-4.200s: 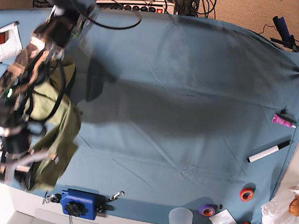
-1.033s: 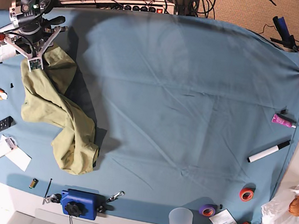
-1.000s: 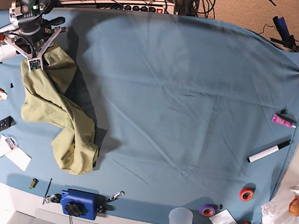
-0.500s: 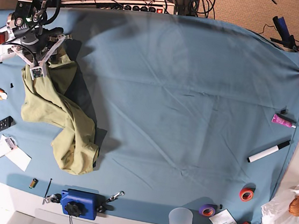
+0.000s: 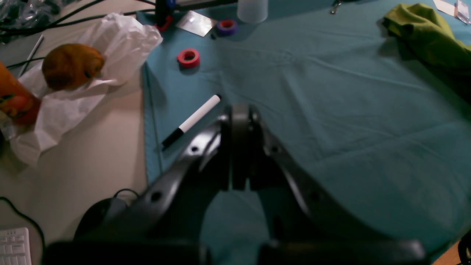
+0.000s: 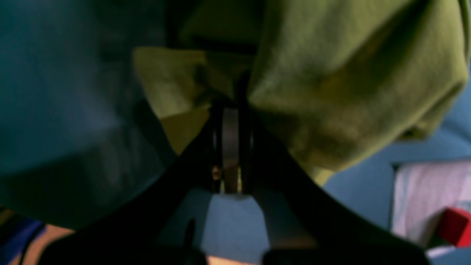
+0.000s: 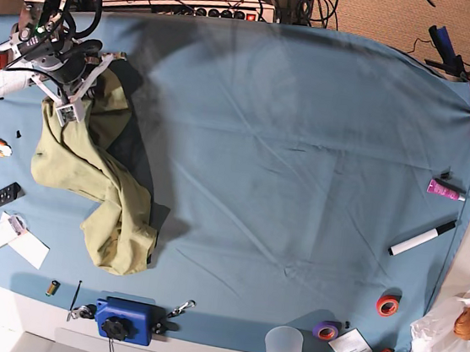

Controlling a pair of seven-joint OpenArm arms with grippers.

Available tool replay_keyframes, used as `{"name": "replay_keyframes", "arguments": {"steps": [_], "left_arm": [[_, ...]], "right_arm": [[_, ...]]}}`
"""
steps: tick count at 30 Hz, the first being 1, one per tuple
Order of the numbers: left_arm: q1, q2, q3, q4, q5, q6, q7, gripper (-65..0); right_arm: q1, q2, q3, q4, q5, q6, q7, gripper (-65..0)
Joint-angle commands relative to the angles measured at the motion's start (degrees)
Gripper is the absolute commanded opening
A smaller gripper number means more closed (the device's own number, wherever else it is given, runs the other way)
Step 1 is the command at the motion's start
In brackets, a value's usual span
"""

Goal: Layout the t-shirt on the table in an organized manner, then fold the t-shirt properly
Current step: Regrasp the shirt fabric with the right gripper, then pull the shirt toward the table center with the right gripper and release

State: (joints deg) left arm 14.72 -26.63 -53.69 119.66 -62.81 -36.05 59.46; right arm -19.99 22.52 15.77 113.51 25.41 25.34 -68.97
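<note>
The t-shirt (image 7: pixel 90 181) lies crumpled at the base view's left end of the table (image 7: pixel 306 150), bunched into a long, bent heap rather than spread flat. Its long axis runs from the far-left corner, under the right arm, diagonally toward the near edge, ending in a rolled lobe just short of the blue clamp block (image 7: pixel 123 320). The upper end of the heap is gathered and lifted slightly at the right pincer (image 7: pixel 71 105), which sits directly over that end. In the right wrist view the fingers are clenched together with a fold of olive cloth (image 6: pixel 331 92) pinched between them, the fabric bulging on both sides of the tips; the view is blurred, so the exact part of the garment held cannot be told. The rest of the shirt trails away from this pincer toward the near edge. The left pincer (image 5: pixel 237 110) is at the opposite end of the table, clenched on nothing, hovering near a black-and-white marker (image 5: pixel 191 120) and a red tape roll (image 5: pixel 188 57); the shirt shows well apart from it, at the far top right of its wrist view (image 5: pixel 423 33).
</note>
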Motion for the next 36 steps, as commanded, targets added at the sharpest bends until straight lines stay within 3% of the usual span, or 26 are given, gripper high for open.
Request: {"name": "replay_keyframes", "arguments": {"steps": [1, 4, 6, 10, 14, 17, 23, 26, 30, 36], "left_arm": [[-0.31, -0.94, -0.46, 0.72, -1.31, 0.17, -1.68, -65.0], [-0.31, -0.94, -0.46, 0.72, -1.31, 0.17, -1.68, -65.0], [-0.35, -0.79, -0.46, 0.72, -1.51, 0.17, -1.84, -65.0], [-0.46, 0.15, -0.46, 0.72, -1.51, 0.17, -2.14, -65.0], [-0.46, 1.29, -0.42, 0.72, -1.60, 0.17, -2.12, -65.0], [-0.46, 1.40, -0.42, 0.72, -1.92, 0.17, -2.12, -65.0], [-0.44, 1.40, -0.42, 0.72, -1.90, 0.17, -2.08, -65.0], [-0.44, 1.40, -0.42, 0.72, -1.90, 0.17, -2.10, -65.0], [-0.44, 1.40, -0.44, 0.72, -1.88, 0.17, -2.08, -65.0], [-0.44, 1.40, -0.44, 0.72, -1.88, 0.17, -2.08, -65.0]], "right_arm": [[0.33, 0.81, 0.39, 0.85, 0.22, -0.07, 0.59, -65.0], [0.50, 0.81, 0.39, 0.85, 0.96, 0.24, 0.70, -65.0], [1.01, 0.81, 0.39, 0.85, 3.61, 2.62, 0.72, -65.0], [3.61, -0.24, 0.39, 0.85, 15.08, 9.20, 1.07, -65.0], [8.55, -5.57, 0.37, 0.85, 23.32, 14.34, 2.14, -65.0], [12.92, -9.73, -0.66, 0.85, 24.94, 14.66, 2.10, -65.0], [18.43, -14.16, -12.41, 0.83, 20.98, 14.66, 2.40, -65.0], [19.85, -15.63, -20.92, 0.83, 15.10, 14.58, 5.77, -65.0], [21.62, -18.10, -30.34, 0.83, 6.91, 11.65, 8.90, -65.0], [22.25, -22.27, -39.63, 0.79, -0.92, 10.60, 11.02, -65.0]]}}
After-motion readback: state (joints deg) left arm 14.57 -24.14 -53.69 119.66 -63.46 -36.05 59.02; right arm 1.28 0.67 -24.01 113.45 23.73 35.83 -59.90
